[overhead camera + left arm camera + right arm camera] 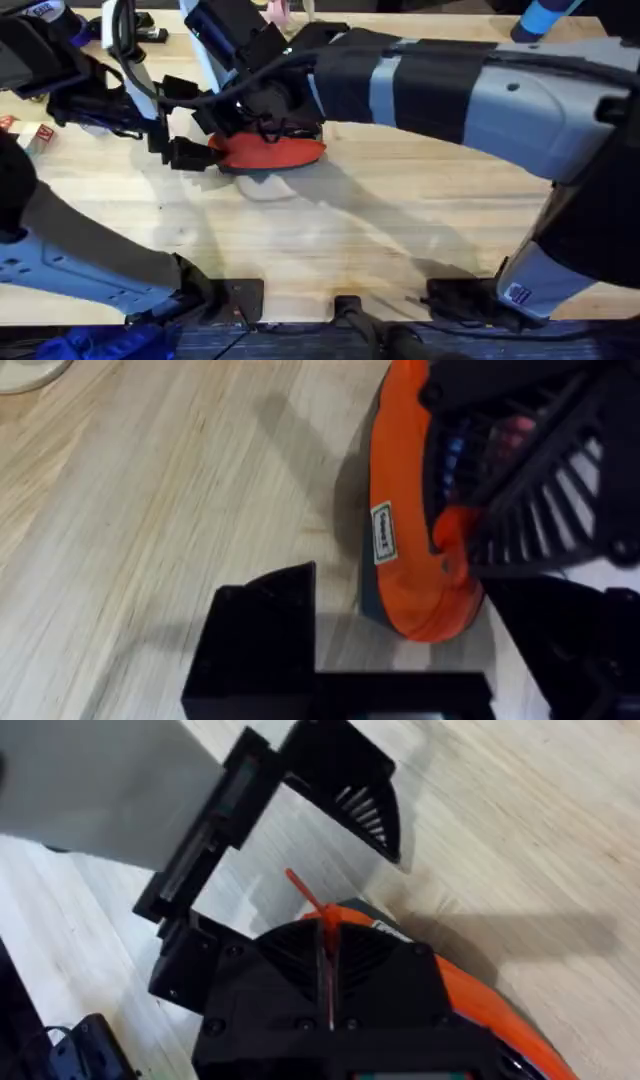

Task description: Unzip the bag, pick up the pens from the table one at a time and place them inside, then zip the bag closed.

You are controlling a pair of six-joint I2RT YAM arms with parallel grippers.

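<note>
Orange bag (268,152) (both claws crowding) on table (400,230)

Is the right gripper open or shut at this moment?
Shut on the zip pull: the right gripper pinches its orange strip between closed fingers, directly above the bag.

The counter (150,510) is pale wood with fine straight grain, smooth with a soft low sheen. The bag (410,575) is orange woven cloth, matt, with a darker cloth band below and a small white sewn label. Both the left hand (300,650) and the right hand (330,980) look like matt black plastic, with ribbed fingers (365,810).
</note>
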